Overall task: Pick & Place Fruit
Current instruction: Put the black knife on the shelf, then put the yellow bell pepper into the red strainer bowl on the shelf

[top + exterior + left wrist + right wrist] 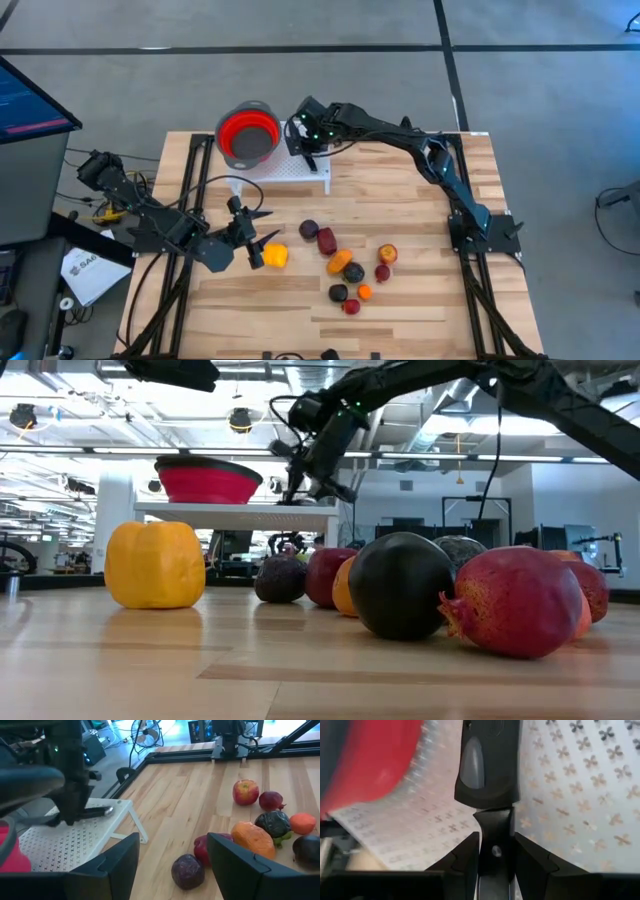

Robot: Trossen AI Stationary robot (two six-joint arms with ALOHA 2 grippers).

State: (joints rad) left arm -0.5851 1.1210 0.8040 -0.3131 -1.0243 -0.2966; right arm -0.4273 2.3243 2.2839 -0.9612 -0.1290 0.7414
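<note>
Nearest you, the fruit is lying in a loose cluster on the wooden table, with the yellow piece apart on its left. Just beside that yellow piece, your left gripper is hovering with its fingers spread and holding nothing. Farther back, your right gripper is pinching what appears to be the black knife handle on the white perforated rack, close beside the red bowl.

floor: grey concrete | ceiling: lit, open trusses
</note>
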